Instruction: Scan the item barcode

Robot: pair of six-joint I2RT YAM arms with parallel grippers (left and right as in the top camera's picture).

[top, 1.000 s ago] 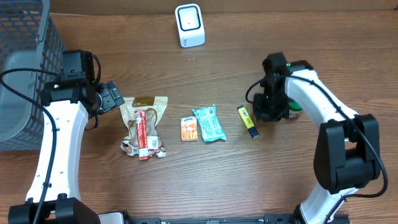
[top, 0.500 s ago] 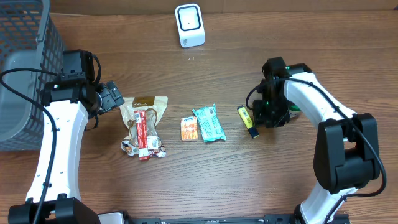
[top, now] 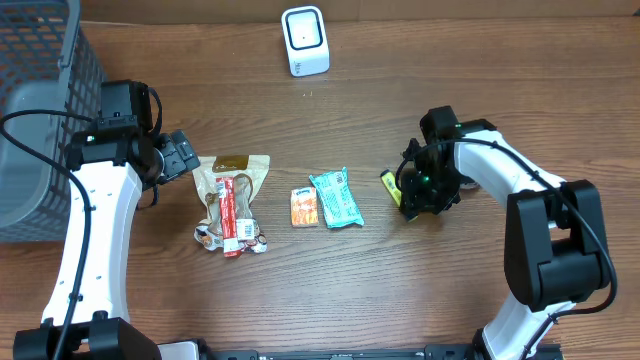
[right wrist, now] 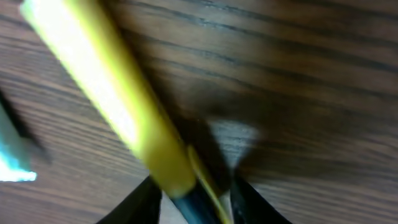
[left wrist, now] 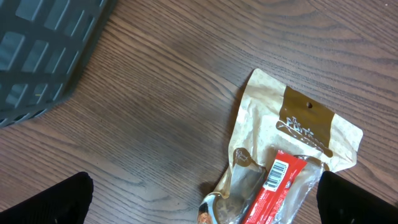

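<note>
Since the earlier frames the right arm has swung in and dropped over the yellow marker (top: pixel 390 183); the left arm hasn't budged.

The right gripper (top: pixel 412 198) now covers the marker's lower end, so overhead only the upper yellow part shows. In the right wrist view the dark capped tip sits between the two fingers (right wrist: pixel 140 202), with the yellow barrel running up and away to the left. The jaws are narrowed and straddle that tip. A sliver of gap shows on one side, so I can't tell if they actually pinch it yet.

The marker lies flat on the counter (top: pixel 480 290), right of the teal packet (top: pixel 335 199) and the small orange packet (top: pixel 304 207). Its long axis is diagonal, upper-left to lower-right in the overhead view, and the jaws sit at the lower-right end, across the barrel. The right arm is by far the nearer.

The left gripper (left wrist: pixel 202 202) has its jaws spread wide and holds nothing, hanging just beside the tan treat pouch (left wrist: pixel 292 137).

The white scanner (top: pixel 305 40) stands at the far edge, well apart from the marker. Likely step: finish the grasp, then carry the marker there.
</note>
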